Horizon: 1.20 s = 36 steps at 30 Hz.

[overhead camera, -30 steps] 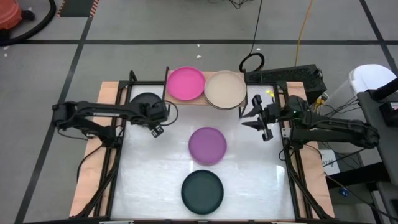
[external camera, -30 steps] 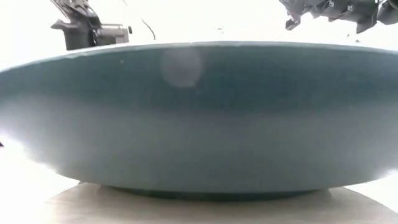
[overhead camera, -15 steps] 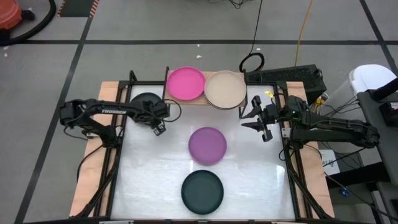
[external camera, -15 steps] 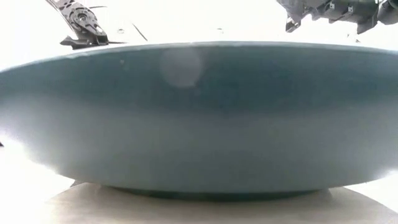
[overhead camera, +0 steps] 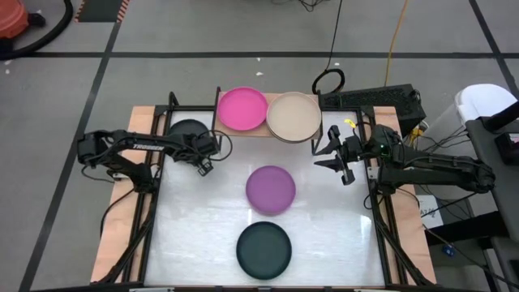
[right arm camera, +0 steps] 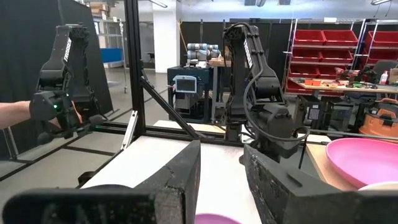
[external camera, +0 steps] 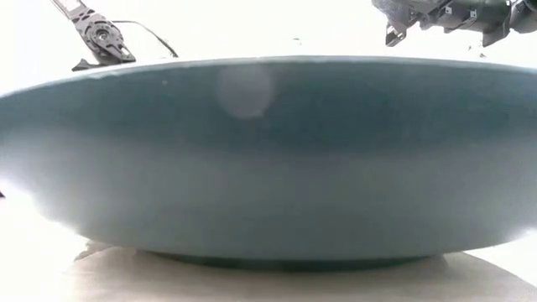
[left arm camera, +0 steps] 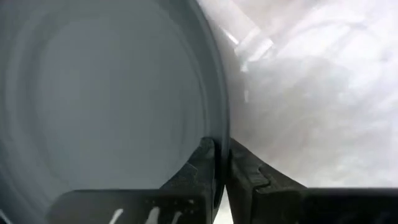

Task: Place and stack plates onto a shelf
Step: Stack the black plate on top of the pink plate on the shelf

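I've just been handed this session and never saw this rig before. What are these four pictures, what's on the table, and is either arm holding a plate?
Two dark robot arms work at a white table. One camera looks straight down, one sits at table height with the dark teal plate filling its view, and one rides on each wrist. The magenta plate and beige plate sit on the shelf; the purple plate lies mid-table. The left gripper pinches the black plate's rim. The right gripper waits open, empty, beside the shelf.

Both arms are dark, jointed and slim, with black cables looping along them. The left gripper (overhead camera: 204, 165) carries a small white-marked tag; the right gripper (overhead camera: 331, 151) has chunky matte-black fingers (right arm camera: 177, 180) (blunt, wedge-shaped) and tiny green lights nearby.
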{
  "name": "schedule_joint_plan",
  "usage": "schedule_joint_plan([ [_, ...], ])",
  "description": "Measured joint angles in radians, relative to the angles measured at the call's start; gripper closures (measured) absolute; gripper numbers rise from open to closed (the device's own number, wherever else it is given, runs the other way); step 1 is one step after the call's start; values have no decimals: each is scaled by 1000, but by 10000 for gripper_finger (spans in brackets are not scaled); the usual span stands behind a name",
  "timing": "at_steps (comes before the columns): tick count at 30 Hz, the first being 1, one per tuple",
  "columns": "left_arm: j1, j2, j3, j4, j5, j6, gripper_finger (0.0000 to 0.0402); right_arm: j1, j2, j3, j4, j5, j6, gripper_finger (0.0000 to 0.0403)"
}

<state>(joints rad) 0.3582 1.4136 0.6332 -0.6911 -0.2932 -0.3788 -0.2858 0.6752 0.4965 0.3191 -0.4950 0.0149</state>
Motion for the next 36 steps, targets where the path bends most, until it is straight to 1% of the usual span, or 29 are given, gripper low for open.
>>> schedule_joint_plan([
  [4, -19, 1, 42, -47, -48, -19, 388, 0, 0, 0, 0, 0, 0, 298],
  [9, -20, -18, 170, -193, -147, -63, 389, 0, 0, 0, -1, 0, 26, 298],
  [11, -16, -27, 244, -266, -206, -96, 389, 0, 0, 0, -8, 0, 26, 298],
  [15, -6, -34, 413, -471, -353, -179, 389, 0, 0, 0, -17, 0, 26, 298],
  [17, -6, -34, 506, -507, -410, -160, 389, 0, 0, 0, -18, 0, 26, 298],
  [19, -7, -34, 597, -511, -439, -86, 389, 0, 0, 0, -18, 0, 26, 298],
  [21, -17, -33, 681, -458, -443, 32, 389, 0, 0, 0, -18, 0, 24, 298],
  [23, -40, -28, 745, -353, -441, 182, 389, 0, 0, 0, -17, 0, 20, 298],
  [24, -53, -27, 764, -287, -421, 266, 389, 0, 0, 0, -18, 0, 17, 298],
  [26, -73, -26, 786, -156, -334, 431, 389, 0, 0, 0, -18, 0, 8, 298],
  [28, -89, -26, 792, -47, -234, 554, 389, 0, 0, 0, -18, 0, 6, 298],
  [29, -94, -25, 792, -12, -197, 592, 389, 0, 0, 0, -18, 0, 7, 298],
  [31, -102, -16, 792, 11, -156, 627, 389, 0, 0, 0, -20, 0, 11, 298],
  [36, -94, 38, 792, -58, -139, 656, 389, 0, 0, 0, -32, 0, 18, 298],
])
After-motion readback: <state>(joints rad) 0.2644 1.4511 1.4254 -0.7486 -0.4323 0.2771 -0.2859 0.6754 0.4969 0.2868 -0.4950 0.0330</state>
